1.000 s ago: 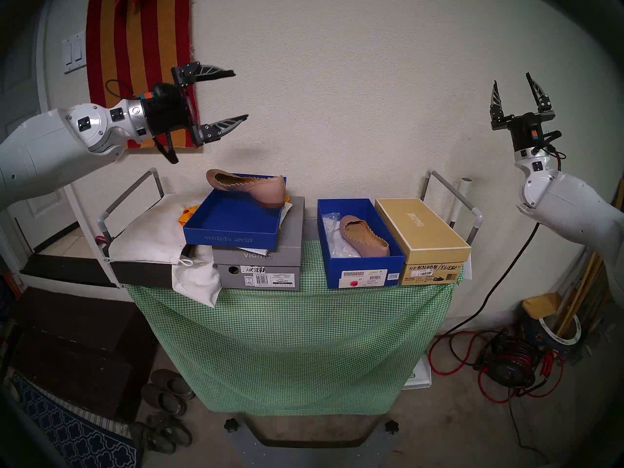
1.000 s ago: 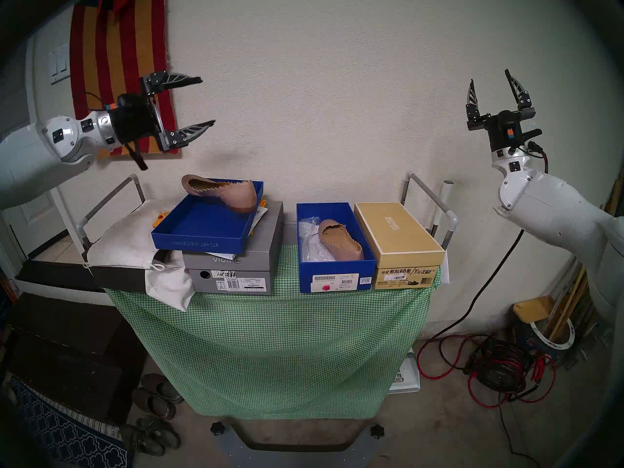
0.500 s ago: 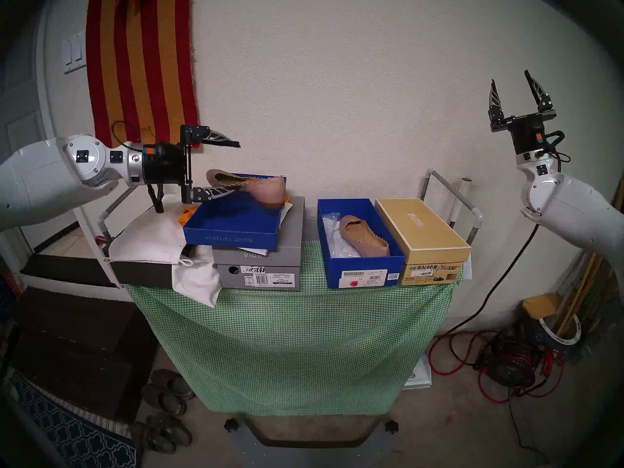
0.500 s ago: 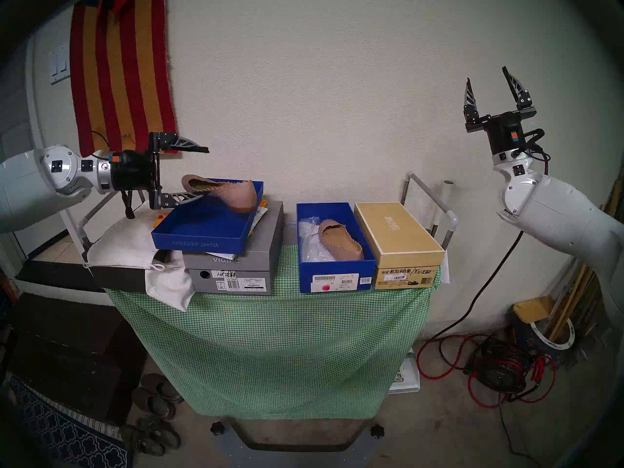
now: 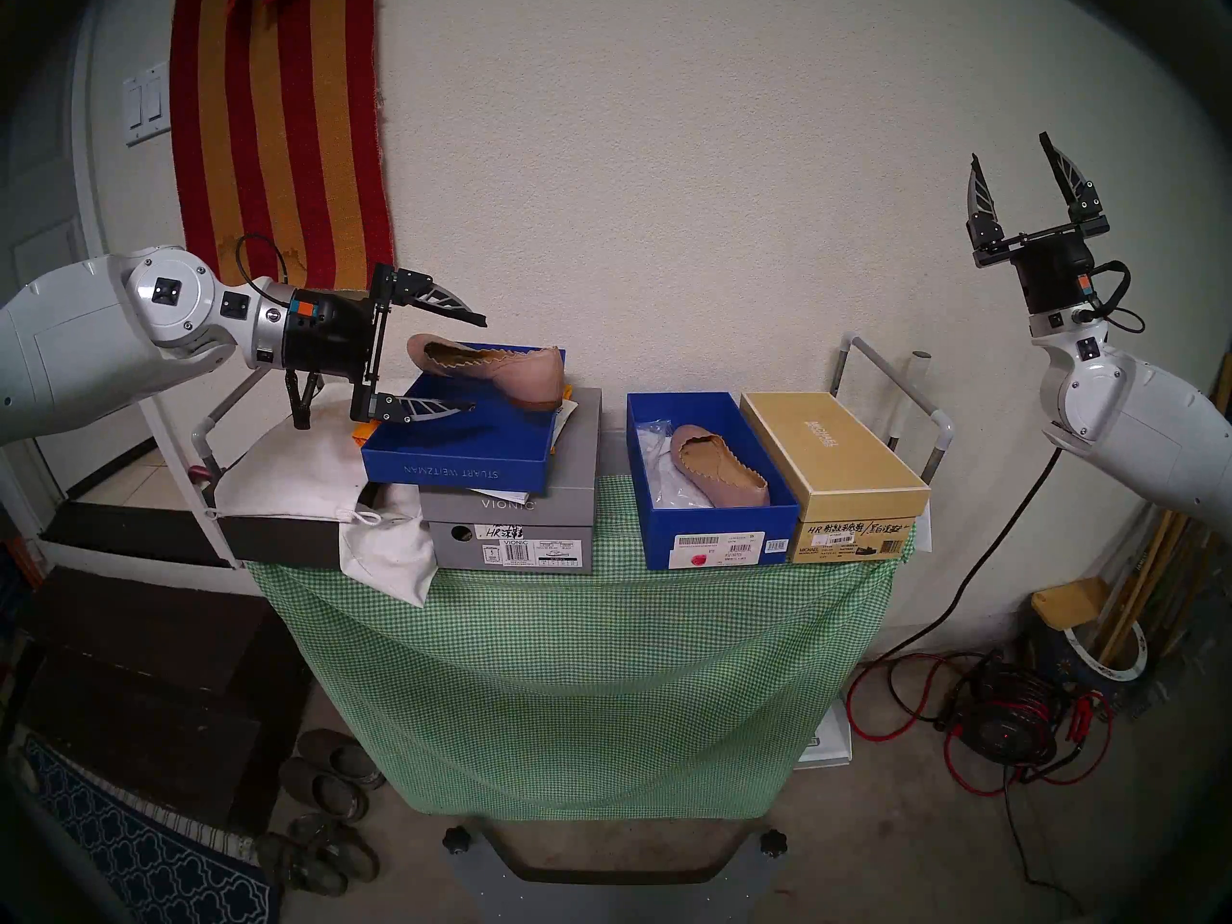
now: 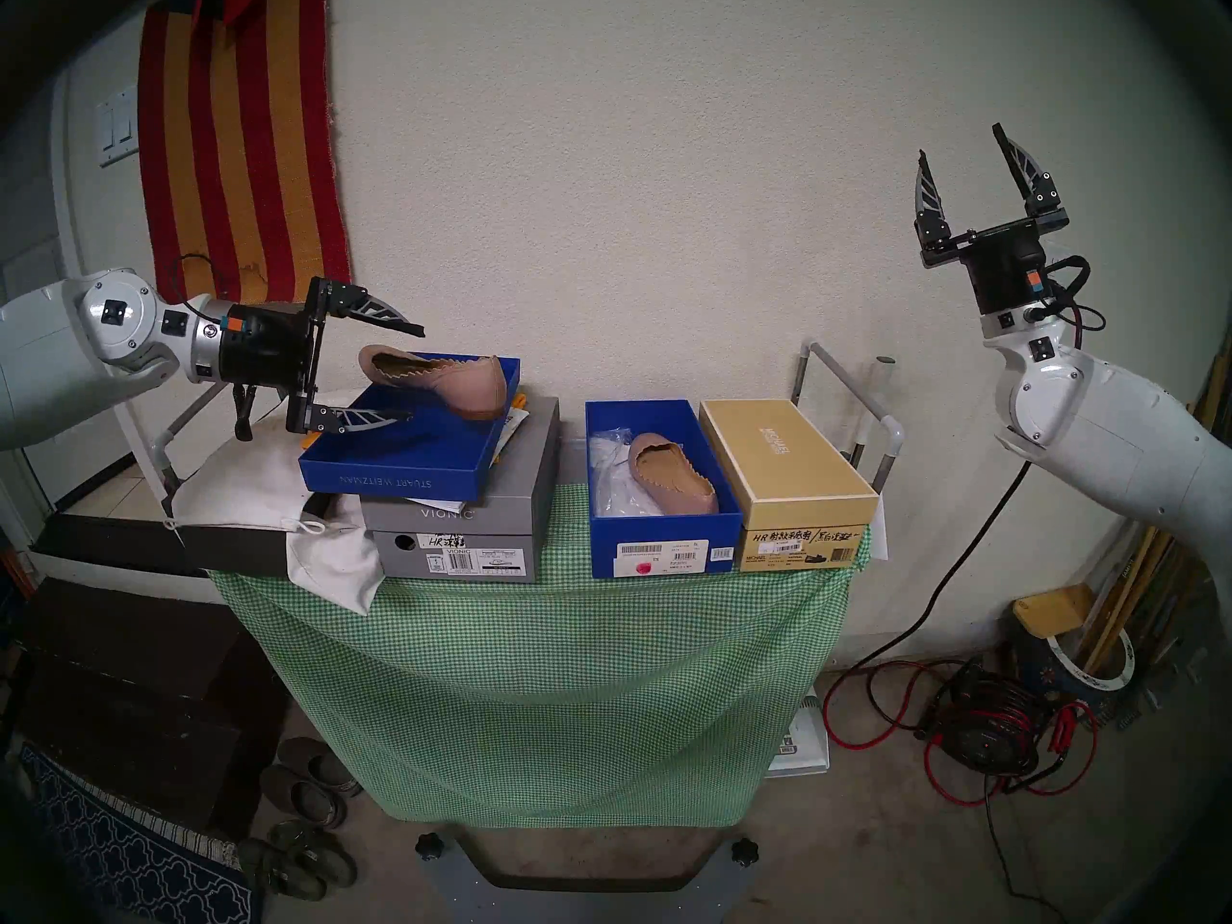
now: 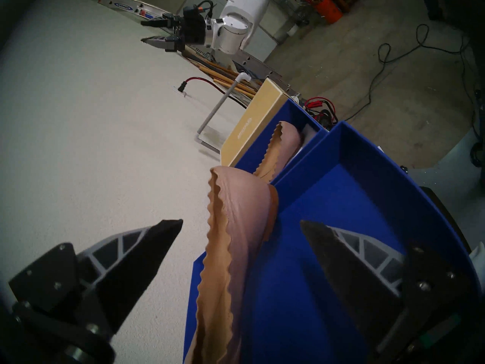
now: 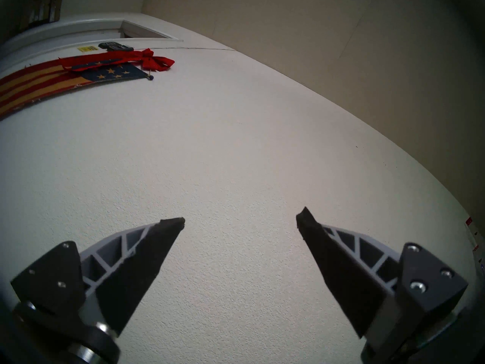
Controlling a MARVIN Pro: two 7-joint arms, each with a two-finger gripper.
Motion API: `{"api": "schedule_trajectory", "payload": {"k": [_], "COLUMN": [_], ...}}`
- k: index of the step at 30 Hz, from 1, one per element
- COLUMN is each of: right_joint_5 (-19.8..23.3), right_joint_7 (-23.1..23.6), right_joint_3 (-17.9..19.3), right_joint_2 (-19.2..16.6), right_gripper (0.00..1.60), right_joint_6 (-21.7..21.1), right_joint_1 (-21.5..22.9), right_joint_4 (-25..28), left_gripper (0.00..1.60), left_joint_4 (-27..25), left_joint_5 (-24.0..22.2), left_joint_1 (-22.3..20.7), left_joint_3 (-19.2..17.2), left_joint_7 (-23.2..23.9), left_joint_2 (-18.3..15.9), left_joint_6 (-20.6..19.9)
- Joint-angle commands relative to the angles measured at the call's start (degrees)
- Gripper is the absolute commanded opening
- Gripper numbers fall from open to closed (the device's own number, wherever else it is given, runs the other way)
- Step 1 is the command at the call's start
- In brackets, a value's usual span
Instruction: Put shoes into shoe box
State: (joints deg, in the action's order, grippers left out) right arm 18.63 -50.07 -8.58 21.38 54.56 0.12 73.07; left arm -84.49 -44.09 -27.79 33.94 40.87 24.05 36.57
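Note:
One dusty-pink flat (image 5: pixel 507 376) lies tilted on the far edge of the shallow blue lid tray (image 5: pixel 460 469). It also shows in the left wrist view (image 7: pixel 244 203). My left gripper (image 5: pixel 479 362) is open and straddles its toe end, one finger above it and one inside the tray, neither touching it (image 7: pixel 241 222). The other flat (image 5: pixel 717 469) lies in the deep blue shoe box (image 5: pixel 723 519) on white paper. My right gripper (image 5: pixel 1010 148) is open and empty, raised high at the right and pointing up at the wall (image 8: pixel 241 216).
The lid tray rests on a grey VIONIC box (image 5: pixel 510 516). A tan MICHAEL box (image 5: pixel 833 456) stands right of the shoe box. A white cloth bag (image 5: pixel 293 469) lies at the left. Grey rails (image 5: pixel 893 376) flank the green-checked table (image 5: pixel 567 636). Worn shoes (image 5: pixel 327 782) lie on the floor.
My left gripper came down from in front of the wall hanging to the toe end of the flat on the lid tray, then tilted downward, still open. My right gripper drifted slightly right.

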Motion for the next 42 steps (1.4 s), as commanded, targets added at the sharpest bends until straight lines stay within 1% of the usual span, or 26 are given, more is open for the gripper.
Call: {"api": "schedule_trajectory", "payload": {"k": [1,4,9,14,15,17,22,23,24,25,26,27,28,30,31,32,33,35,36,38,39,40,42], "right_joint_5": [-2.4,-3.6,-5.7,-7.9,-8.0,-9.0,-10.8,-11.6,-11.6,-12.3,-12.6,-13.5,-13.6,-15.0,-15.1,-15.9,-16.2,-17.3,-17.2,-18.7,-18.0,-18.7,-19.0], "right_joint_7": [-4.8,-5.6,-7.7,-10.5,-9.6,-11.9,-14.2,-16.2,-15.1,-16.6,-16.5,-18.6,-17.9,-20.9,-20.4,-22.4,-22.7,-25.7,-24.8,-29.3,-26.0,-29.0,-29.5], "right_joint_3": [1.1,1.5,2.1,2.6,2.9,2.9,3.3,3.2,3.5,3.5,3.7,3.6,4.0,4.0,4.2,4.2,4.2,4.0,4.2,3.7,4.1,3.8,3.8], "right_joint_2": [-6.1,-7.9,-10.5,-11.8,-12.1,-12.5,-13.2,-13.4,-13.5,-13.7,-13.8,-13.9,-14.0,-14.2,-14.2,-14.3,-14.4,-14.5,-14.6,-14.7,-14.7,-14.8,-14.9], "right_gripper": [1.6,1.6,1.6,1.6,1.6,1.6,1.6,1.6,1.6,1.6,1.6,1.6,1.6,1.6,1.6,1.6,1.6,1.6,1.6,1.6,1.6,1.6,1.6], "right_joint_6": [-1.3,-2.4,-4.7,-7.5,-8.1,-9.3,-12.5,-13.3,-14.1,-15.1,-15.9,-17.0,-18.0,-20.2,-20.5,-22.0,-22.6,-23.9,-24.4,-25.7,-25.6,-26.1,-26.8], "right_joint_1": [-0.7,-1.1,-1.8,-2.5,-2.6,-2.9,-3.6,-3.8,-3.9,-4.1,-4.3,-4.6,-4.8,-5.3,-5.4,-5.7,-5.8,-6.2,-6.2,-6.6,-6.4,-6.6,-6.8], "right_joint_4": [6.3,9.1,13.4,16.7,17.1,18.2,20.3,20.9,21.2,21.7,22.1,22.6,22.9,23.9,24.0,24.5,24.7,25.3,25.4,26.1,25.9,26.2,26.4], "left_gripper": [1.6,1.6,1.6,1.6,1.6,1.6,1.6,1.6,1.2,0.5,0.0,0.0,0.0,0.0,0.0,0.0,0.0,0.0,0.0,0.0,0.0,0.0,0.0], "left_joint_4": [2.1,3.8,6.6,8.5,8.8,8.7,9.0,9.3,9.6,9.9,10.2,10.4,10.3,9.7,9.0,8.1,7.3,5.9,5.2,3.8,3.9,2.9,2.0], "left_joint_5": [0.1,0.7,-0.1,-2.0,-2.4,-3.9,-6.0,-6.3,-6.7,-7.1,-7.4,-8.0,-8.5,-9.3,-9.3,-9.5,-9.6,-9.2,-9.1,-8.5,-8.9,-8.7,-9.1], "left_joint_1": [-0.9,-0.8,-0.3,2.6,3.3,4.3,7.0,7.5,8.0,8.4,8.7,8.9,8.8,8.4,7.9,7.3,6.7,5.1,4.3,2.4,3.3,1.1,-0.2], "left_joint_3": [0.0,0.2,0.0,0.5,0.6,0.3,0.9,1.0,1.1,1.2,1.2,1.1,0.8,0.2,-0.1,-0.5,-0.9,-2.2,-2.7,-4.0,-5.3,-5.3,-7.4], "left_joint_7": [0.9,0.9,0.3,-1.8,-2.2,-3.2,-4.6,-4.8,-5.1,-5.4,-5.8,-5.9,-6.1,-6.3,-6.2,-6.2,-6.2,-6.5,-6.5,-6.6,-7.0,-6.7,-7.3], "left_joint_2": [3.0,4.4,6.4,8.7,9.2,10.0,11.8,12.2,12.4,12.5,12.6,12.6,12.3,12.0,11.8,11.5,11.1,10.4,10.1,9.3,9.3,8.6,8.0], "left_joint_6": [-4.7,-7.0,-10.3,-12.6,-12.9,-13.5,-14.7,-14.9,-15.1,-15.2,-15.2,-15.1,-14.7,-14.1,-13.6,-13.0,-12.7,-11.4,-10.9,-9.5,-9.1,-8.6,-7.0]}}
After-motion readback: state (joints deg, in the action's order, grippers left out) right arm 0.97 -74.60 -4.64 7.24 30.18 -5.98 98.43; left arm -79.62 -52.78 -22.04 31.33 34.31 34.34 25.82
